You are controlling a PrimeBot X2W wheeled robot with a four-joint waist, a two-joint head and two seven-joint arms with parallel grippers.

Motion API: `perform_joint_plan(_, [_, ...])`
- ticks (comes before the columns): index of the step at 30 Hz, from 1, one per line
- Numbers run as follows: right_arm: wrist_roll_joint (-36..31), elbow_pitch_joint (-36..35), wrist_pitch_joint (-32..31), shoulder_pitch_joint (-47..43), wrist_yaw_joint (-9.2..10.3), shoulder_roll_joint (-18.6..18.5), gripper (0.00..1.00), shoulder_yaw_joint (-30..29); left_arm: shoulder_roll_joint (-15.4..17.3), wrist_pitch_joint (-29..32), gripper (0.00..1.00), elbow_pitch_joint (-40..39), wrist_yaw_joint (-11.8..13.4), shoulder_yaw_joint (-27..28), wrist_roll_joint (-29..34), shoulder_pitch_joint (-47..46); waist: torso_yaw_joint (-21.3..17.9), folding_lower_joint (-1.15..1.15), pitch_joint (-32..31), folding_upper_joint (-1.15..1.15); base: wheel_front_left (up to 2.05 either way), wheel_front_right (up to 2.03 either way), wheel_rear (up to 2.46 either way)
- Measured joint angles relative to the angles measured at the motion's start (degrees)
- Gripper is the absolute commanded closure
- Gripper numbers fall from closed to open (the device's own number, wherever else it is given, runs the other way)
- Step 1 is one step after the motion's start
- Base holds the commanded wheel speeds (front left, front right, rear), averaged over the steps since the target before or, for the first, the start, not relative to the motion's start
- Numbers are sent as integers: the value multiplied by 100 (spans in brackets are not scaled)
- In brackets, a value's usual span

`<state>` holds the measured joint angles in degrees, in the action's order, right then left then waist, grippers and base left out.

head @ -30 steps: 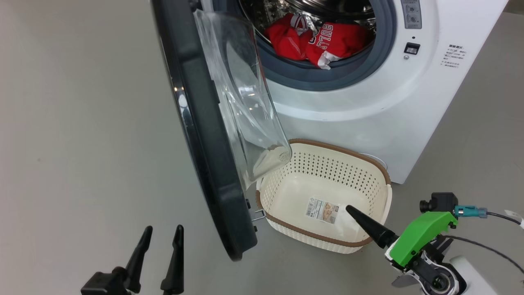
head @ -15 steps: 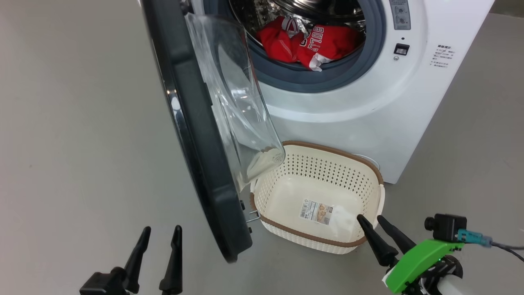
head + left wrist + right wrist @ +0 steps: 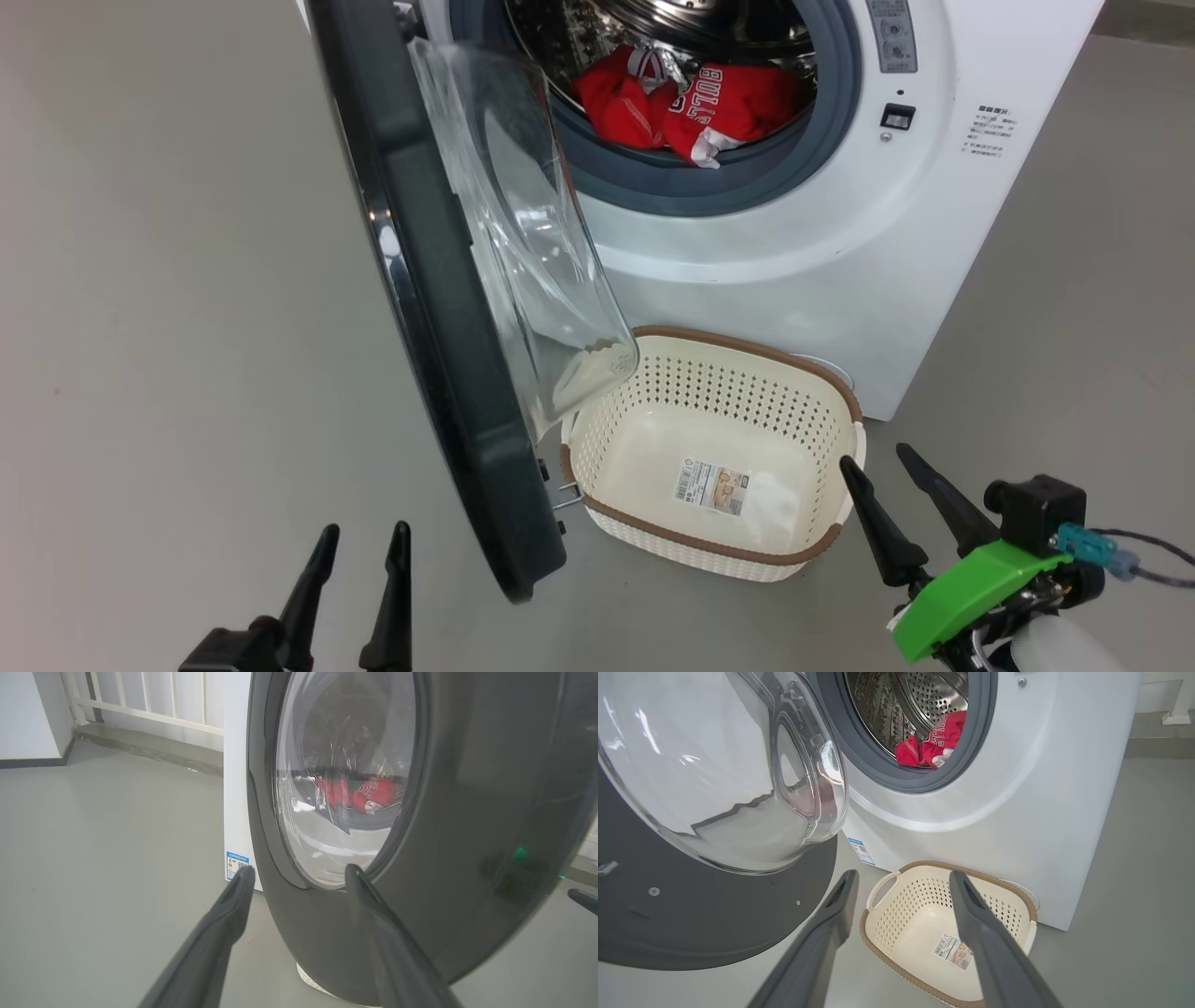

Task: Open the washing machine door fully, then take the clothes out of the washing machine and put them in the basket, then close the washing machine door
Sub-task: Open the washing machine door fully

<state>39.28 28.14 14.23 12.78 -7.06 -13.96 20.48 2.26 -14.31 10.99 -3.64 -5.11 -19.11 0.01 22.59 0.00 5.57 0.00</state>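
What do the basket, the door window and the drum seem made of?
Basket: probably moulded plastic, matte cream, with punched holes and a brown woven-look rim. Door window: clear and glossy, glass or hard plastic, judging by its sharp reflections. Drum: shiny perforated metal, likely steel.

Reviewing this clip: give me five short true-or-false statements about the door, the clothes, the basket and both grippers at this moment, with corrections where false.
1. The large round black-rimmed glass door stands open. True.
2. The red jersey garments lie in the cream perforated plastic basket. False: they lie inside the white front-loading washing machine; no garment is in the basket.
3. The right gripper is shut on a garment. False: its fingers stand apart and hold nothing.
4. The left gripper is open and holds nothing. True.
5. The basket stands on the grey floor in front of the machine, beside the open door. True.
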Motion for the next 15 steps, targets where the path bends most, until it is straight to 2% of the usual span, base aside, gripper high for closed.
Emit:
perform_joint_plan(8, [-1684,-923,11,-596,0,520,0,-1229,2,0,0,-2,-1,13,43,0,8,0,25,0,0,0,0])
perform_joint_plan(15, [-2229,-1158,24,-989,-1,782,0,-1564,0,0,0,-15,0,5,43,1,54,0,12,0,0,0,0])
